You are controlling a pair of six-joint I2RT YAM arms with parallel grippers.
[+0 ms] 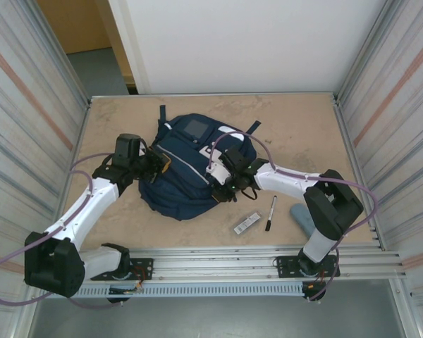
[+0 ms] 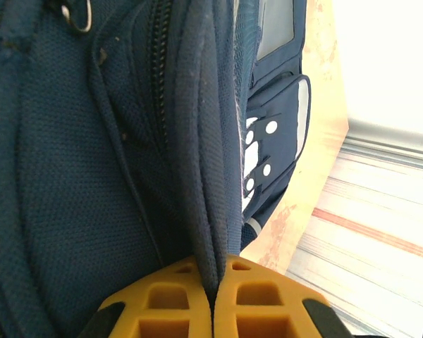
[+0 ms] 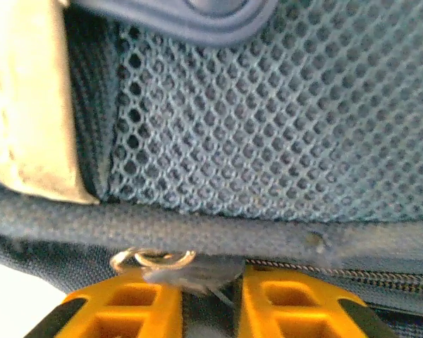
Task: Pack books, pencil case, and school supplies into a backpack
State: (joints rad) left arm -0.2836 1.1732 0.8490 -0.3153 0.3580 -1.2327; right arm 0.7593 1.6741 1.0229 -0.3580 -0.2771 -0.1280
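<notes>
We are working on the backpack (image 1: 190,169), which is lying flat in the middle of the table (image 1: 296,134) with its navy front panel facing up. Our left gripper (image 2: 213,282) is clenching a fold of navy fabric on the backpack's left side, the yellow fingers pressing together on it. Our right gripper (image 3: 210,282) is sitting at the backpack's right edge, narrowed onto the zipper pull (image 3: 190,271) with only a slim gap between its fingers. Off the backpack's near right corner, the pen (image 1: 270,213) and the white-and-black bar (image 1: 247,223) are lying side by side. Farther right, the pencil case (image 1: 301,217) is partly hidden by our right arm.
</notes>
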